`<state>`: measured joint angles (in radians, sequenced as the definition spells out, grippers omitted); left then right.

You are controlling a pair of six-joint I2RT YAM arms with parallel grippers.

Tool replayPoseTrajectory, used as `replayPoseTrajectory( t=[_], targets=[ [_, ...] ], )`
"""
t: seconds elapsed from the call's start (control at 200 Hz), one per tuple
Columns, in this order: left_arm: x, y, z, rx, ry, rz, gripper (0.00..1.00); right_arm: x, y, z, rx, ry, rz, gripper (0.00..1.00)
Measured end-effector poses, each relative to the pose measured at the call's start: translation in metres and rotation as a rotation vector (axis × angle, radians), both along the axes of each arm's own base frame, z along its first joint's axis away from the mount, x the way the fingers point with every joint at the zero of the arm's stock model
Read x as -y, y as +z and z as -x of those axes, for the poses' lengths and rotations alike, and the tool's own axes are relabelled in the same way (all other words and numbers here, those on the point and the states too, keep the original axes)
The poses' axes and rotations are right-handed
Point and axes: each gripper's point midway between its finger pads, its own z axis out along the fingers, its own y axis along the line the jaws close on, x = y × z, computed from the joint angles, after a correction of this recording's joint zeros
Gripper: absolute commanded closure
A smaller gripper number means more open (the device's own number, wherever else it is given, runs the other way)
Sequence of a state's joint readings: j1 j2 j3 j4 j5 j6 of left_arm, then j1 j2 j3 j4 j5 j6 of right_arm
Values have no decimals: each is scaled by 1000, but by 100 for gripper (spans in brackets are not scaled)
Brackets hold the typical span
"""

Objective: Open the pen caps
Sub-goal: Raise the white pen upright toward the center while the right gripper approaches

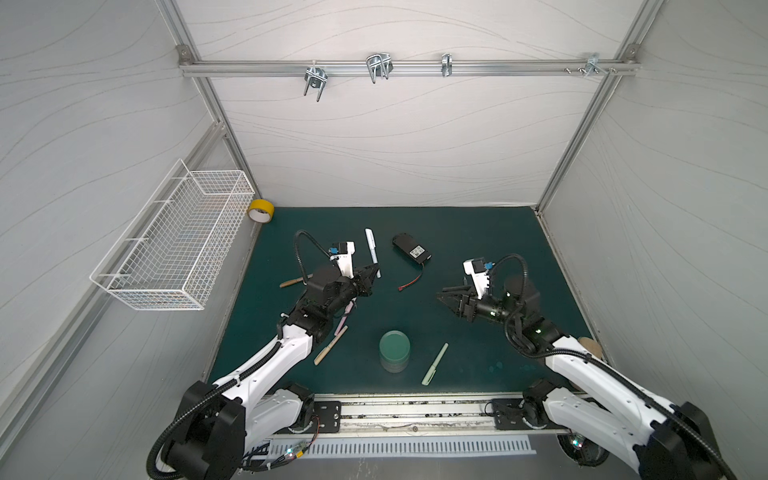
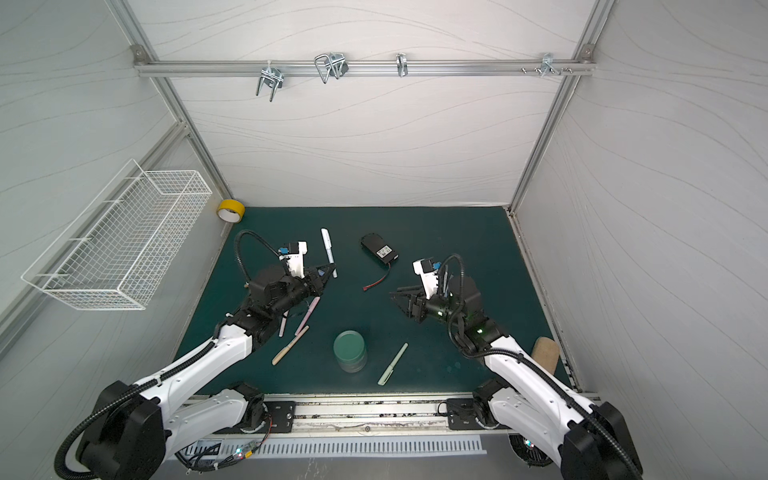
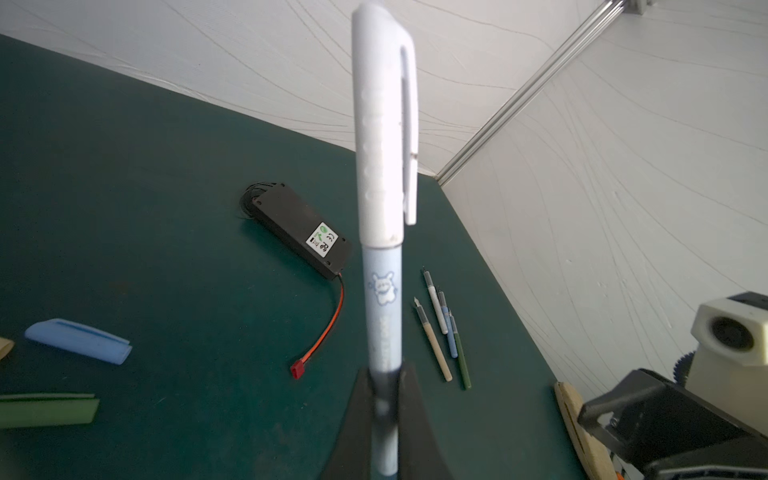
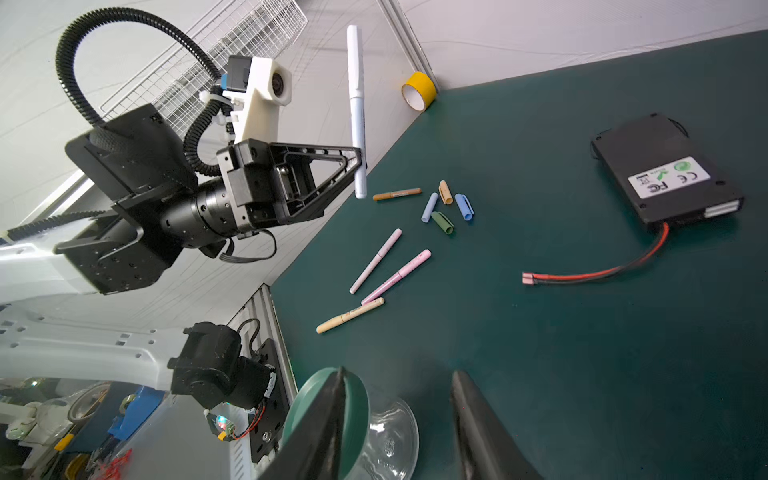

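- Pale-blue pen (image 3: 381, 316) w/ white cap (image 3: 380, 124) on it is clenched by the left fingers (image 3: 417, 419) at the lower barrel; it stands upright above the bench (image 1: 478, 232), cap end up.
- Right fingers (image 4: 473, 419) are released, partly apart, nothing btw them; they hover over the bench, well apart from the held pen.
- Four loose caps (image 4: 464, 206) (tan, 2 blue, green) lie close together on the bench.
- Some uncapped pen bodies (image 3: 435, 345) lie side by side nr the right arm.
- Capped pens lying on the bench: 2 pink (image 4: 376, 259), tan (image 4: 351, 316), green (image 1: 434, 364), brown.
- Black battery pack (image 1: 411, 248) w/ red wire lies btw the arms, toward the back.
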<state>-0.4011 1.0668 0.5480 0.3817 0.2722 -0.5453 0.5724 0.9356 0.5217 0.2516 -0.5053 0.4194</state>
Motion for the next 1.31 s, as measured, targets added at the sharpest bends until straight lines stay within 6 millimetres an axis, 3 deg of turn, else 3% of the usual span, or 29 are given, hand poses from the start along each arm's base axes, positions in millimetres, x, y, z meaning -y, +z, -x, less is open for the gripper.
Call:
replayPoseTrajectory(
  t=[0.215,0.395,0.63,1.16,1.305],
  targets=[
    [20,19,12,76,-111,50,98,-30,27,-6,51,76,-11,57],
    [43,19,29,97,-209,35,98,-53,36,-12,44,125,-12,59],
    [55,17,42,111,-271,20,98,-74,54,-14,67,158,-27,61],
    [64,20,53,136,-328,25,99,-92,55,-39,51,77,5,67],
    [66,21,56,137,-340,25,99,-96,52,-42,38,76,9,79]
  ],
)
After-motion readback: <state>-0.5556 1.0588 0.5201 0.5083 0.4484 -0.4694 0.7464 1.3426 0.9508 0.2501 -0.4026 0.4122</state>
